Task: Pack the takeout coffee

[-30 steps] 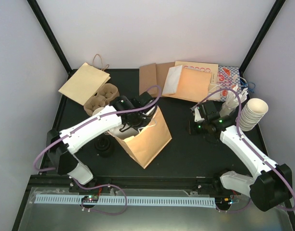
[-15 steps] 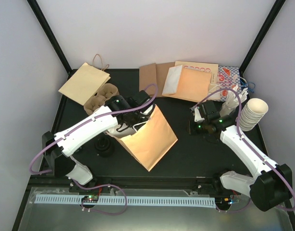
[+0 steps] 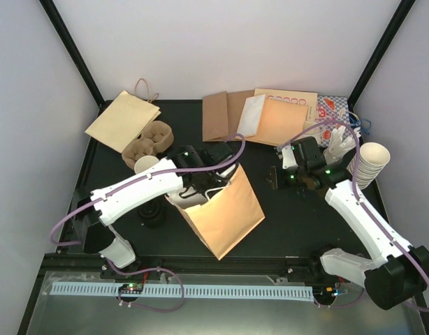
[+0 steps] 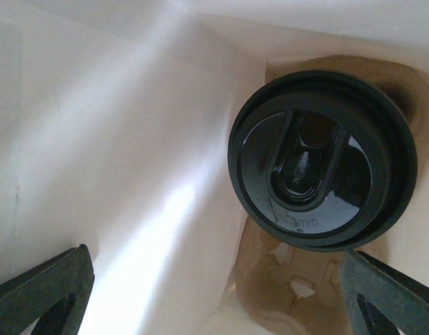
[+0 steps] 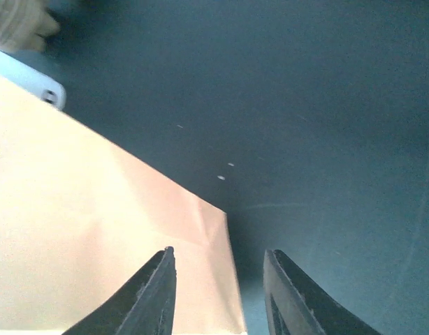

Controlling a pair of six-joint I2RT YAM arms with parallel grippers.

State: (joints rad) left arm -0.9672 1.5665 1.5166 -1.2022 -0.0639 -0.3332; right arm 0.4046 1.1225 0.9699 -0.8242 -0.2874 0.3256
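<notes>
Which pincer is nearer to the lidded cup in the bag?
Left. The left pincer hangs open inside the bag, right above the cup. The right pincer is outside the bag, over the table to its right.

the left arm [image 3: 137, 190] reaches into the mouth of an open brown paper bag [image 3: 228, 213] at mid-table, its tip hidden inside. just left of the bag sits a round black shape, probably a stack of lids. a lidless cream cup [image 3: 146, 165] stands beside the pulp carrier [image 3: 150, 139]. the right gripper [image 3: 274, 179] hangs over the black table [image 3: 284, 216], a stack of cups [image 3: 368, 164] to its right.
</notes>
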